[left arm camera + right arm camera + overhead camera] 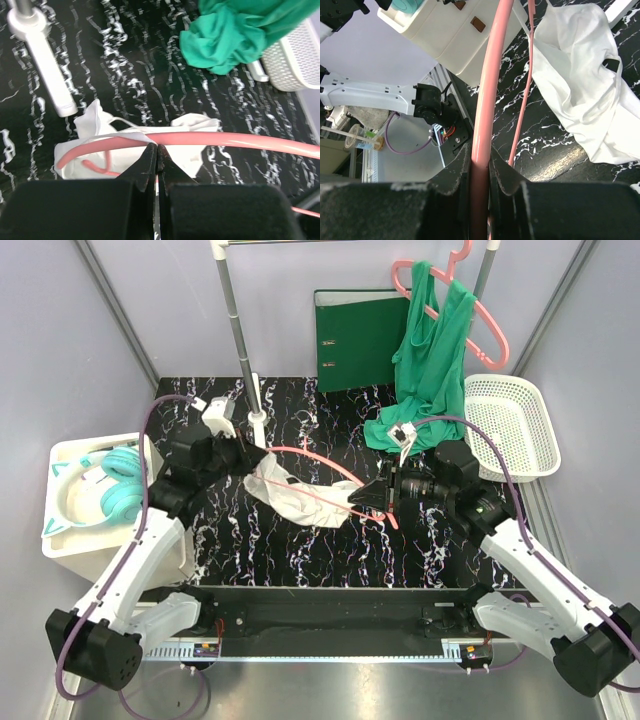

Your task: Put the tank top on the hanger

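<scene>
- The left jaws are pressed together at the edge of the white tank top. Only a thin sliver of white shows between them, so they appear to pinch the cloth.
- Just past their tips, touching the cloth, runs the thin pink bar of the hanger. It crosses from one side of the tips to the other.
- The tank top hangs crumpled above the black marbled surface, spread to both sides of the left jaws. Part of the hanger's frame is tucked inside it.
- The right jaws are clamped on the hanger's other end, with the bar running straight out between them towards the tank top. A thinner pink rod runs alongside it.
- The two sets of jaws face each other across the cloth, with the hanger bridging them.
- The left arm climbs from its base, with the elbow out to the side and the forearm angled inward.
- The right arm mirrors it, its wrist turned sideways towards the left jaws.
- Beyond the left jaws and off to their left is a white rack foot.
- Beyond them and to their right is a bunched green cloth, touching a white basket.
- Behind the left arm's elbow, teal headphones rest on a white box.
</scene>
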Controlling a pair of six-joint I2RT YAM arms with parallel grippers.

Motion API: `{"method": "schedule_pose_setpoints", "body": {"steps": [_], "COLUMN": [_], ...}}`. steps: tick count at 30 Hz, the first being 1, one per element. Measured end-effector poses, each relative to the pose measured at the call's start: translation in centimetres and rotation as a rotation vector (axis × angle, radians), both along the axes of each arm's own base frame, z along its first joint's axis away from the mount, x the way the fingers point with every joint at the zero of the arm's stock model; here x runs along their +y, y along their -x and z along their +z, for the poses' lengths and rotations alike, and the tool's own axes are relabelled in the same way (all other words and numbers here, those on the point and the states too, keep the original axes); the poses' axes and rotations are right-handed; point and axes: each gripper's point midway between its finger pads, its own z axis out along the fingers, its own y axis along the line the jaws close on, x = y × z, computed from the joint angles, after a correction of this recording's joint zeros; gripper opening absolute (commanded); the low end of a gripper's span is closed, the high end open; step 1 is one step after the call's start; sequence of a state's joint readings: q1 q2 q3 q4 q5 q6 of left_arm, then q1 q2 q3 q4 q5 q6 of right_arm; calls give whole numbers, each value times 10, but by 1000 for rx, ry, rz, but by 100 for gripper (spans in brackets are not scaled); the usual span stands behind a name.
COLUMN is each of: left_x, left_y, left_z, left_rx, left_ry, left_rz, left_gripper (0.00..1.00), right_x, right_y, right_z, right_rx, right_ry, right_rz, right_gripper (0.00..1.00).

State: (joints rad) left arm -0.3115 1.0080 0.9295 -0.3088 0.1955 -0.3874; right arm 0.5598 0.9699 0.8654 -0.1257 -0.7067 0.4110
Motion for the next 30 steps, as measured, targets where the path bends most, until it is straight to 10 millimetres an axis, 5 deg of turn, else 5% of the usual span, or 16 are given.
{"method": "schedule_pose_setpoints", "body": {"steps": [15,23,26,27,30], "left_x": [-29,-51,-57,-57,-57], "left_y": [6,16,20,20,18], "left_z": [87,92,92,91,85], "left_rx": [-150,-123,-120,-117,-99], "left_ry": [110,172,183,183,178], "left_rz": [-167,-277,-298,-300,-290], "left_gripper": [0,0,13,34,52], "right_x": [9,10,11,11,12], "right_y": [-1,-4,-6,-7,-7], "right_z": [2,1,1,2,2], "right_rx": [-3,-2,-4,-7,-11], "right_ry": [-62,-68,-70,-72,-74], "right_rz": [38,30,26,25,25], "right_gripper": [0,0,0,0,0]}}
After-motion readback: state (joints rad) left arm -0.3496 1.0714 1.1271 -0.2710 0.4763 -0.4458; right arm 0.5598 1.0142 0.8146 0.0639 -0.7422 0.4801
